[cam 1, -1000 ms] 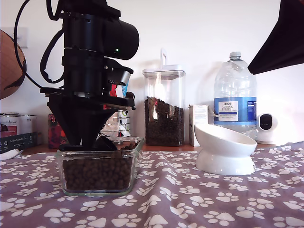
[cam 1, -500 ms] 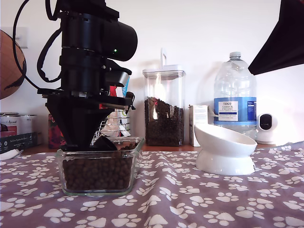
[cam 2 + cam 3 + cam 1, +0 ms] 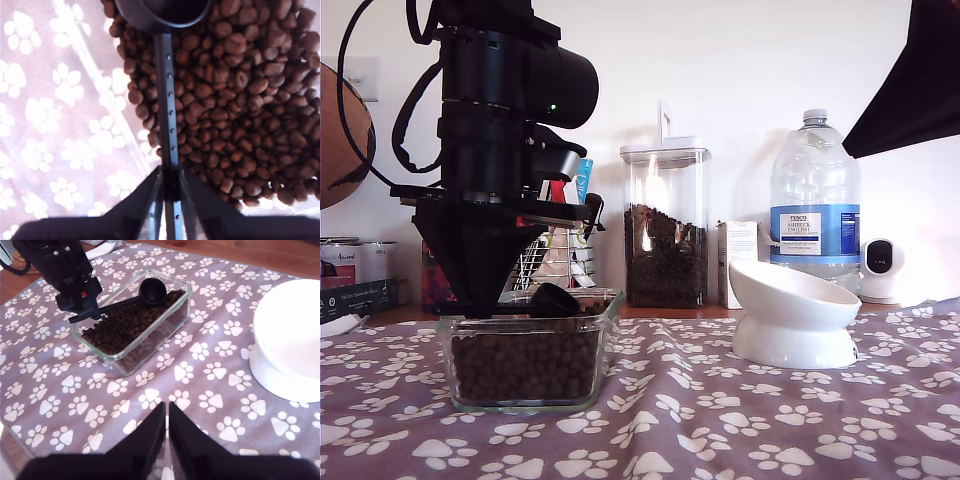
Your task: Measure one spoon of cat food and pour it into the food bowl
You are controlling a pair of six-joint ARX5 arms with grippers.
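Observation:
My first gripper (image 3: 170, 172) is shut on the thin handle of the black spoon (image 3: 167, 110). It hangs over the clear glass dish (image 3: 605, 320) at the exterior view's left. The spoon (image 3: 555, 299) lies about level at the dish's rim, its cup (image 3: 150, 291) just above the cat food (image 3: 125, 322); I see no pellets in the cup. The cat food (image 3: 525, 365) nearly fills the dish. The white food bowl (image 3: 790, 300) stands empty at the exterior view's right. My second gripper (image 3: 166, 407) is shut on nothing, high above the paw-print cloth near the food bowl (image 3: 290, 335).
Behind the dish stand a tall clear canister of kibble (image 3: 665, 225), a large water bottle (image 3: 815, 200), a small white box (image 3: 738, 250) and a white round device (image 3: 880, 265). Tins (image 3: 355, 275) sit at the exterior view's far left. A dark arm part (image 3: 910, 70) fills its upper right corner.
My first gripper has shifted slightly towards the exterior view's left. The spoon has swung from tilted down in the kibble to about level, its cup now showing at the rim.

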